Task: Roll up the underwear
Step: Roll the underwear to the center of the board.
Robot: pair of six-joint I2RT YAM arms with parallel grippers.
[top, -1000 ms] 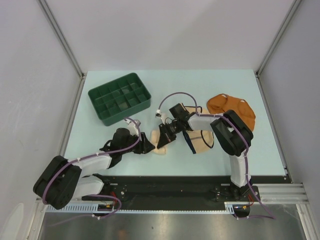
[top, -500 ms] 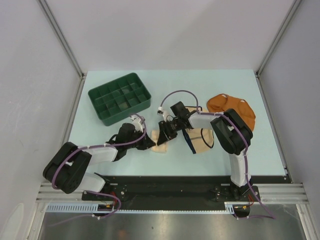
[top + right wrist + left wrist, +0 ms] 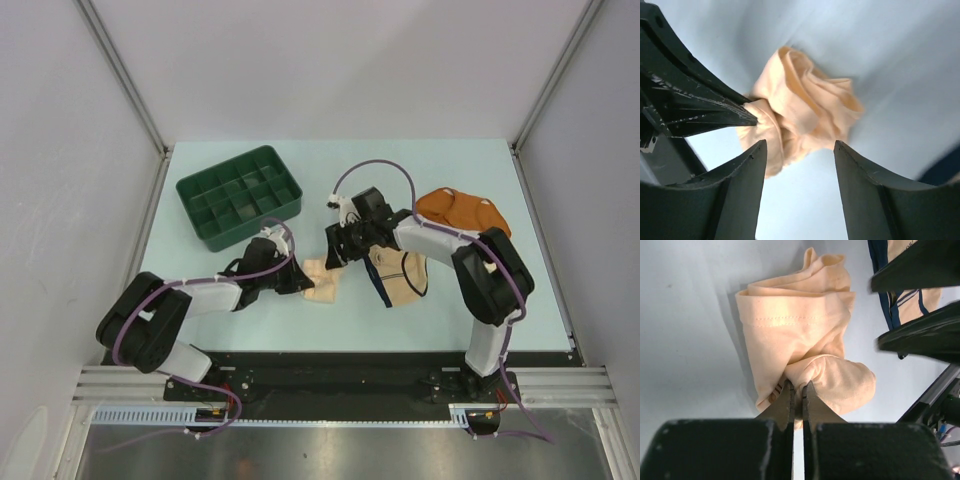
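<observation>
Left jaws pinching the pale peach underwear (image 3: 322, 282), right jaws released above it.

My left jaws are clenched on a bunched fold at the near-left end of the pale peach underwear (image 3: 805, 340), which lies half rolled and crumpled on the bench (image 3: 450, 170), around the middle and towards the near edge. My right jaws stand apart with nothing between them, poised over the same garment (image 3: 800, 110) from its far-right side; from these views I cannot tell whether their tips touch the cloth. Just right of the peach piece lies the cream underwear with dark trim (image 3: 400, 275), spread flat under my right arm. The rust-orange underwear (image 3: 460, 215) sits farther right and farther back, apart from both. The dark green compartment tray (image 3: 240, 195) stands at the far left.
</observation>
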